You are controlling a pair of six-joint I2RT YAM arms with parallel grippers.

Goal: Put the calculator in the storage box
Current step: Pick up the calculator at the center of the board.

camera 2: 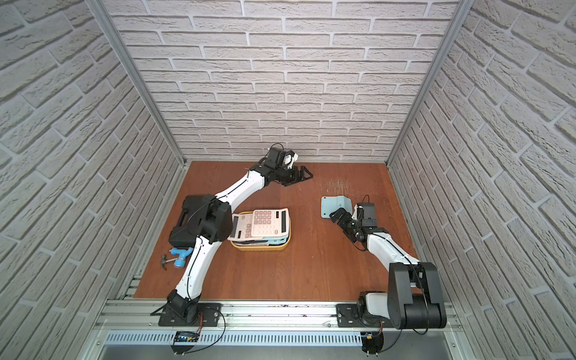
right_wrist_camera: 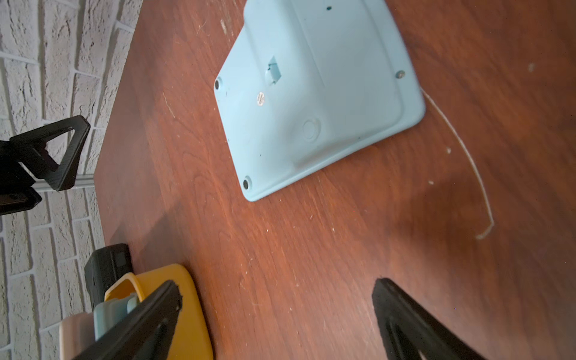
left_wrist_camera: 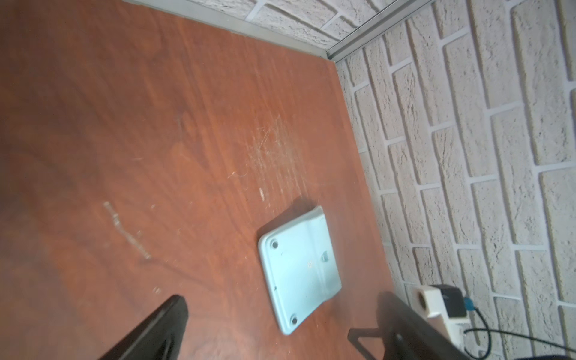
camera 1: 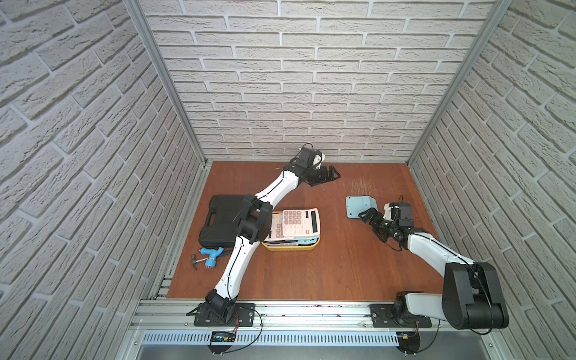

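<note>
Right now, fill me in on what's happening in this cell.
Nothing is held, and both grippers stand open. The right gripper hovers close to a light blue plastic calculator, which lies face down on the brown wooden table, and does not touch it. The left gripper is out near the back wall, empty. The shallow yellow plastic tub holds a stack of pink and blue calculators rising above its rim. The face-down one is not yet in.

Left arm [camera 1: 274,190] stretched from near left to far middle, left gripper [camera 1: 327,177] spread wide and empty, right arm [camera 1: 430,249] folded at right, right gripper [camera 1: 371,223] spread wide, empty, pointing far-left
</note>
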